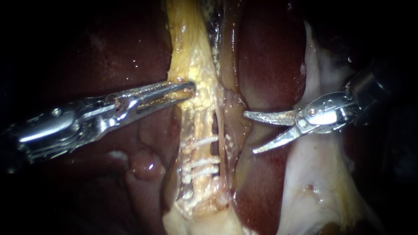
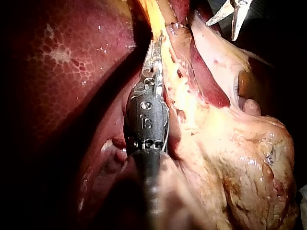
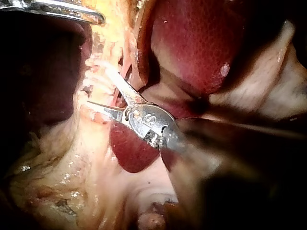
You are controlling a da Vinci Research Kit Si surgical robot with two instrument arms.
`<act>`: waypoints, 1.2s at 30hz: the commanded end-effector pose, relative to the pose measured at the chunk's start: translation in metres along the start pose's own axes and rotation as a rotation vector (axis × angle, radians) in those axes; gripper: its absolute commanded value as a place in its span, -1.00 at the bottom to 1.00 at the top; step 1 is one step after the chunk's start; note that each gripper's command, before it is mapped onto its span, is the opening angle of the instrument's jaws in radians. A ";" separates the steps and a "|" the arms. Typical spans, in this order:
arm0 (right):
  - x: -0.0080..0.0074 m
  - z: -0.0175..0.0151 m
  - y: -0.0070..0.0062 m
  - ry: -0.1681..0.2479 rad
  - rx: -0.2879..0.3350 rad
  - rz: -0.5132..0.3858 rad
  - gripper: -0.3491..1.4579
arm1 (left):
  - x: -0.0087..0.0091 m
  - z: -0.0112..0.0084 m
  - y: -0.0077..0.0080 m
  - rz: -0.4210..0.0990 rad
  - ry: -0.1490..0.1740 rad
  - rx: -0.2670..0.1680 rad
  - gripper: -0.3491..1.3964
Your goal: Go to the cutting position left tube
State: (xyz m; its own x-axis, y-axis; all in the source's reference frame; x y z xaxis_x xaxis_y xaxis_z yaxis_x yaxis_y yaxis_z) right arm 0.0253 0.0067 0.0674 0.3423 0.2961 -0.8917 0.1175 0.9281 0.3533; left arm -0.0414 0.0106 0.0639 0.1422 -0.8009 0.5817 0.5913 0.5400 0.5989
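Left tube: pale yellow strand, upright at centre, three white clips across its lower part. Left instrument: hand clenched on yellow tissue above the clips; right instrument: bladed hand spread wide, holding nothing, just beside the tube and apart from it. Liver: dark red, behind all.

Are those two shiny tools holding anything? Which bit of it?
The left instrument pinches the yellow tissue by its edge, above the white clips. The right instrument, jaws open, holds nothing.
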 end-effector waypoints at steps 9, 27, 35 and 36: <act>-0.0018 0.0023 -0.0018 0.025 0.109 0.054 0.97 | -0.0034 -0.0030 0.0004 -0.021 -0.016 0.005 -1.00; -0.0074 0.0107 -0.0029 -0.026 0.277 0.233 0.95 | -0.0080 -0.0076 -0.0009 0.003 -0.099 0.004 -1.00; -0.0084 0.0118 -0.0017 -0.045 0.271 0.248 0.95 | -0.0083 -0.0087 -0.0012 0.007 -0.104 0.002 -1.00; -0.0085 0.0118 -0.0016 -0.045 0.271 0.248 0.95 | -0.0083 -0.0088 -0.0013 0.007 -0.104 0.002 -1.00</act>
State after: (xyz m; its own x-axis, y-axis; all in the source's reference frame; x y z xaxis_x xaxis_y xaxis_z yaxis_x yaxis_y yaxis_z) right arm 0.0333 0.0002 0.0779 0.4337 0.4883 -0.7573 0.2659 0.7336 0.6254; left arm -0.0364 0.0142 0.0533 0.0618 -0.7666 0.6391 0.5897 0.5446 0.5963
